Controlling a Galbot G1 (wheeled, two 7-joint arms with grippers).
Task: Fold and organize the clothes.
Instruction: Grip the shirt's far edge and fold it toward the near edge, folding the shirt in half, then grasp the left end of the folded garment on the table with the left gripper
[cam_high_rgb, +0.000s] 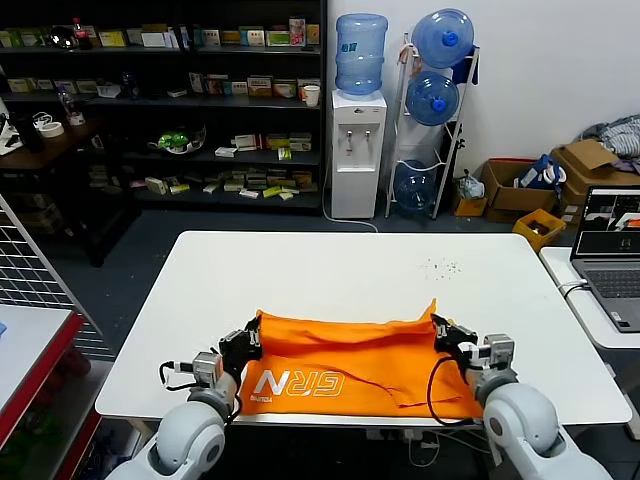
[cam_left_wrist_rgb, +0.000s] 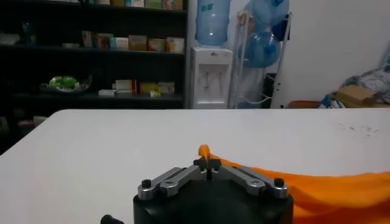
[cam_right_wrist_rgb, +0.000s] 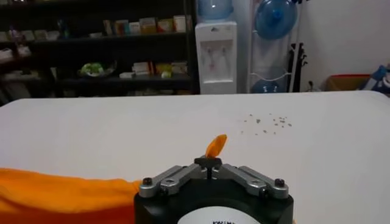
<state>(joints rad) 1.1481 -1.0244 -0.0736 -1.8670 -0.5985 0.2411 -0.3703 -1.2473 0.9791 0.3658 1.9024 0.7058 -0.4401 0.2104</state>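
Left pincer (cam_high_rgb: 249, 340) clenched on the far left corner of the orange T-shirt (cam_high_rgb: 365, 365); in the left wrist view its tips (cam_left_wrist_rgb: 208, 164) meet with a nub of orange cloth poking up between them. Right pincer (cam_high_rgb: 443, 333) same deal on the far right corner, a small orange tuft sticking up at the pinch (cam_right_wrist_rgb: 209, 162). Both arms low at the near edge of the white bench (cam_high_rgb: 330, 270), one at each end of the shirt.

Shirt lies flat-ish near the front edge of the bench, already doubled into a wide band, white lettering (cam_high_rgb: 297, 385) showing on the near left part, upside down from the head view. Far corners lifted slightly into peaks. Some small specks (cam_high_rgb: 440, 267) on the bench beyond the shirt.

Step, my read: mid-fold, both corners gripped for the next lengthwise fold. Next move likely needs both arms travelling together at even height so the edge stays straight, then letting go once edges line up.
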